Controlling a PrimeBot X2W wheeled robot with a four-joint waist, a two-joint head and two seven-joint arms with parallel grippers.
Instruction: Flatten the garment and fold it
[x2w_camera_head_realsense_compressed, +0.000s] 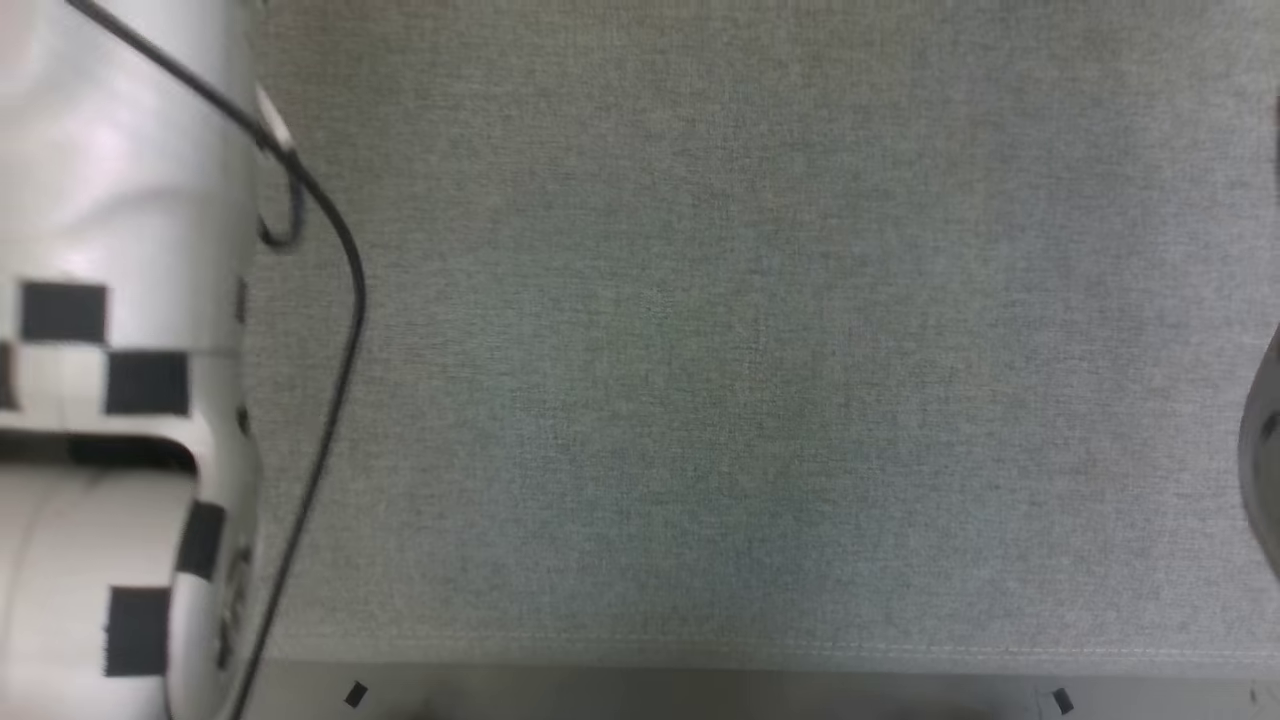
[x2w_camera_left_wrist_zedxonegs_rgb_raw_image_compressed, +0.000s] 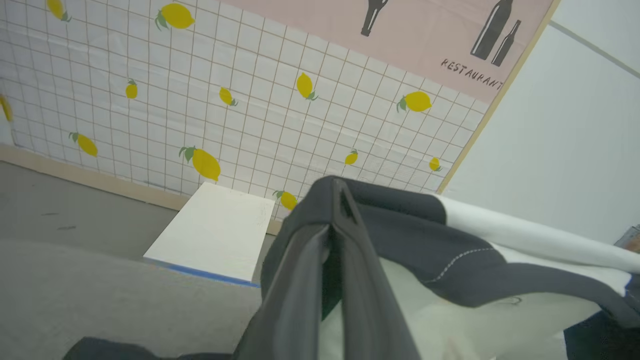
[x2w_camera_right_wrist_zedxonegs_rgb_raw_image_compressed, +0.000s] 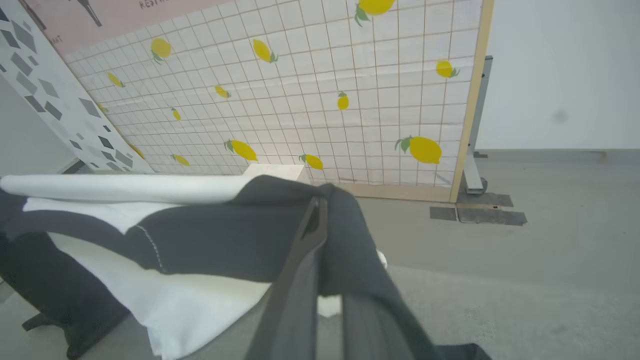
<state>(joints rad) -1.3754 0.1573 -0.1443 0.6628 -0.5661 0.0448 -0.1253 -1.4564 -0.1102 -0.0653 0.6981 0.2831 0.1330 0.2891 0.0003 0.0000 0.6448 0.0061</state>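
Left tool (x2w_camera_left_wrist_zedxonegs_rgb_raw_image_compressed: 336, 210): shut tight, clamped on a black fold of the garment (x2w_camera_left_wrist_zedxonegs_rgb_raw_image_compressed: 440, 245). Right tool (x2w_camera_right_wrist_zedxonegs_rgb_raw_image_compressed: 316, 220): likewise closed, pinching black cloth at the opposite end of the same garment (x2w_camera_right_wrist_zedxonegs_rgb_raw_image_compressed: 210, 235). Garment: white body, black shoulder panels with pale stitching; hung raised above the desk (x2w_camera_head_realsense_compressed: 760, 350) as a sagging span between the two tools, its lower folds drooping toward the desk; whether they touched it could not be told. Handling, as judged: light, soft and wholly limp, with no stiffness to keep a shape, so it would drape and crease wherever unsupported; slipping out of a pinch seemed a small risk. Best holds were judged to be the seamed shoulders or hem corners, where doubled cloth gives a firmer bite. Desk: grey woven covering, a broad open stretch across its middle, near edge running straight and unbroken; ample room, as judged, for laying the cloth out flat. Pale forearm (x2w_camera_head_realsense_compressed: 100, 200) and its black cable (x2w_camera_head_realsense_compressed: 345, 300) stood over the desk's left side. Lemon-print panel (x2w_camera_left_wrist_zedxonegs_rgb_raw_image_compressed: 250, 100) rose beyond the desk, well apart.
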